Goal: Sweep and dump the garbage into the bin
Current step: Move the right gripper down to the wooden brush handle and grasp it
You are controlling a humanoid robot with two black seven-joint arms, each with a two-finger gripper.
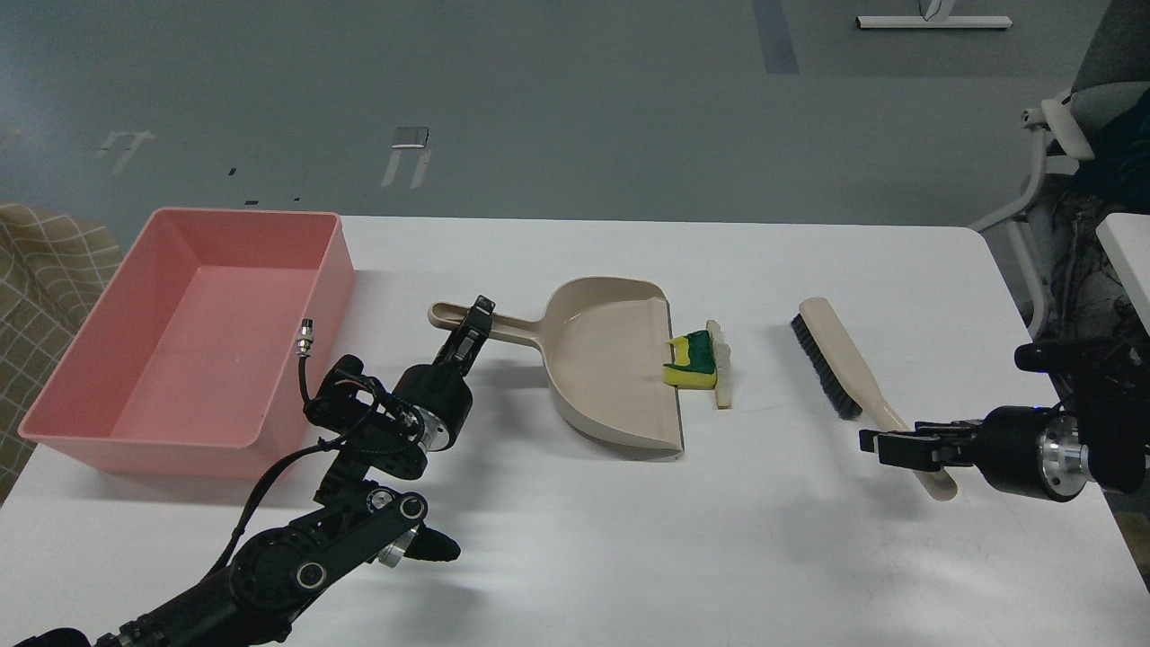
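On the white worktop [629, 539] the pink bin [193, 341] sits at the far left corner, its near left corner just at the worktop's left edge. Near the middle lies the beige dustpan [611, 368], its handle pointing left toward the bin and its open lip facing right. The garbage rests right at that lip: the yellow sponge with green scouring layer [690, 364] touches the lip's edge, and the pale bread slice [719, 364] stands pressed against the sponge's right side, seen mostly edge-on so its shape is hard to read. The left gripper [476, 323] is at the dustpan handle, its fingers lying over the handle; from here they look closed about it, though the far finger is hidden behind the near one and I cannot tell for sure. Further right the brush [840, 368] lies slantwise, bristles to its left, the handle running toward the near right corner. The right gripper [885, 442] crosses that handle near its end, the dark fingers merging so that whether they clasp it cannot be told. The right arm is cut off by the picture's right edge.
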